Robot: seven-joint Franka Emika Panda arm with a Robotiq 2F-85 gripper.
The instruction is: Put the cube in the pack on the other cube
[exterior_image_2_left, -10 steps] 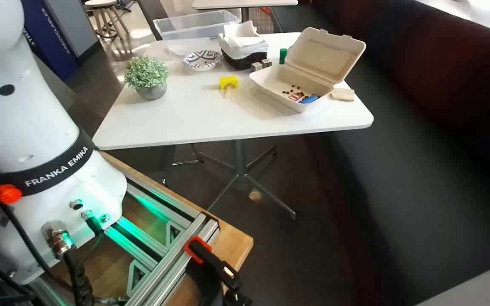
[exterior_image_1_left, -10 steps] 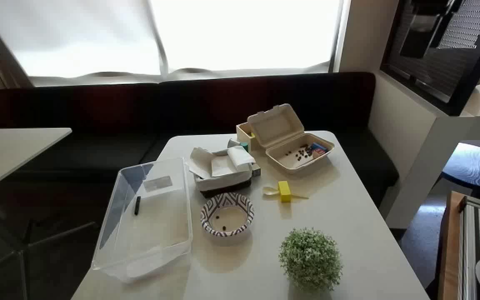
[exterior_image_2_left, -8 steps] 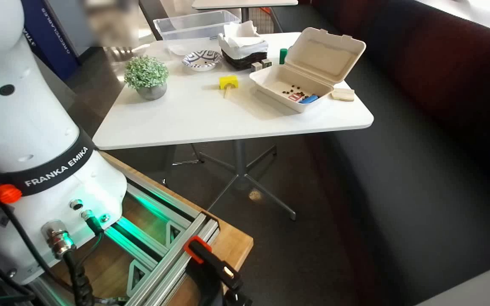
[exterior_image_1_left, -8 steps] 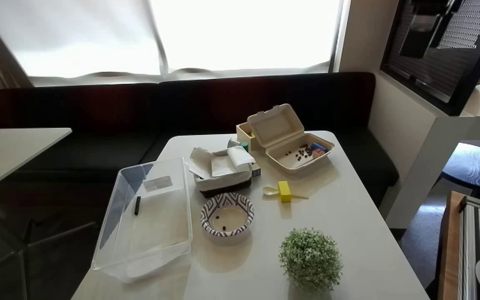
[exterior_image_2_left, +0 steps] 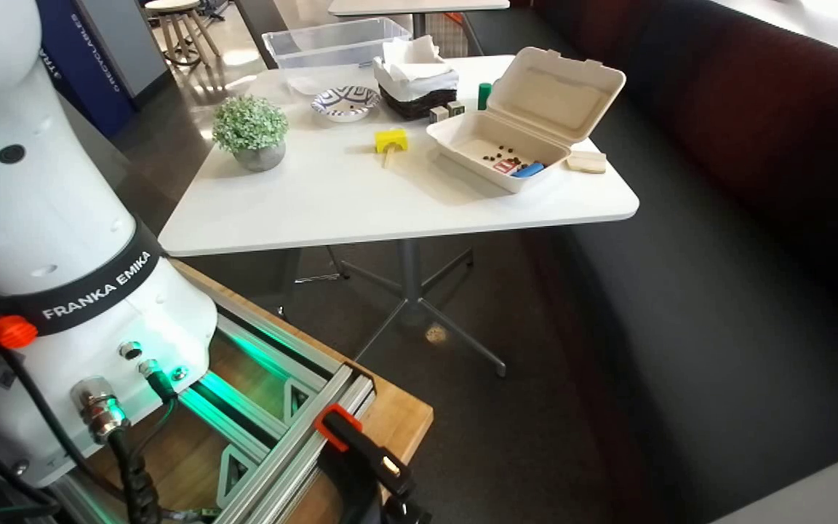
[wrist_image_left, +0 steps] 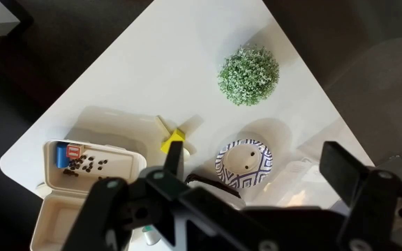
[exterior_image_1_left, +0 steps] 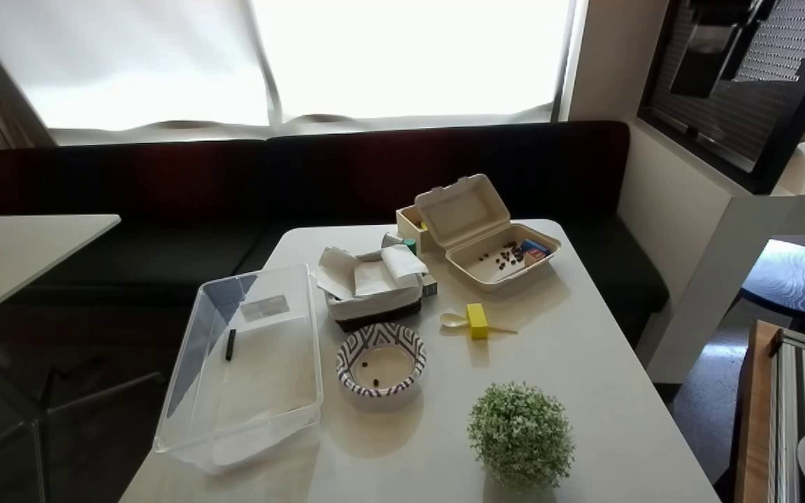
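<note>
The pack, a beige clamshell box, stands with its lid up on the white table; it also shows open in an exterior view and in the wrist view. Inside it a small wooden cube with a red-framed face lies beside a blue cylinder, near scattered dark beans. The cube also shows in both exterior views. The other cube, a yellow block, rests across a pale spoon outside the pack. My gripper is open and empty, high above the table.
A patterned bowl, a napkin-lined basket and a clear tub stand beside the yellow block. A potted plant is near the table's edge. Two small cubes and a green cylinder stand between basket and pack.
</note>
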